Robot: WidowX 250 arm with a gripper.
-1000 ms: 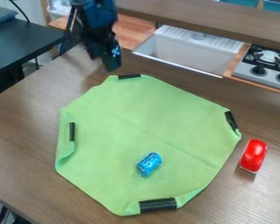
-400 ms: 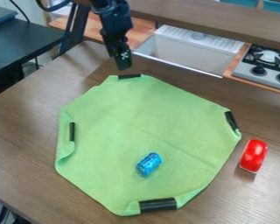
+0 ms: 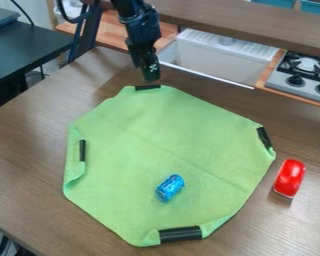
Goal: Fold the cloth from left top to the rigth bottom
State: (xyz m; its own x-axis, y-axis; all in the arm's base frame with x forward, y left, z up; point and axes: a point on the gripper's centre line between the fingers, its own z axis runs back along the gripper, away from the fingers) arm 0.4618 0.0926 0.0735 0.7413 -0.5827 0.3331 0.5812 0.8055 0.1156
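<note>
- Here's the black gripper (image 3: 149, 74), hanging down at the far side of the table (image 3: 29, 160), right by the cloth's top edge; clenched or released, I cannot tell from here.
- Just below its tip, a black strip (image 3: 148, 87) on that folded-in edge of the cloth.
- And there's the green cloth (image 3: 156, 135) itself, spread wide across the brown wood-grain table, a faint crease running slantwise over its middle, its corners tucked in to make a many-sided shape!
- More black strips on it: one at the left edge, one at the right, a broader one at the bottom.
- Lying on the cloth, toward the bottom, a small shiny blue cylinder (image 3: 169, 188), tilted at a slant.
- Off to the right, on bare wood, a rounded red object (image 3: 289, 178), near the cloth but apart from it.
- Out beyond the table's far edge, the toy kitchen: white sink (image 3: 219, 62), then the stove (image 3: 299, 82) with its dark knobs at the right.
- Over at upper left, a black side table (image 3: 29, 47) with a gray item (image 3: 1, 19) on top.
</note>
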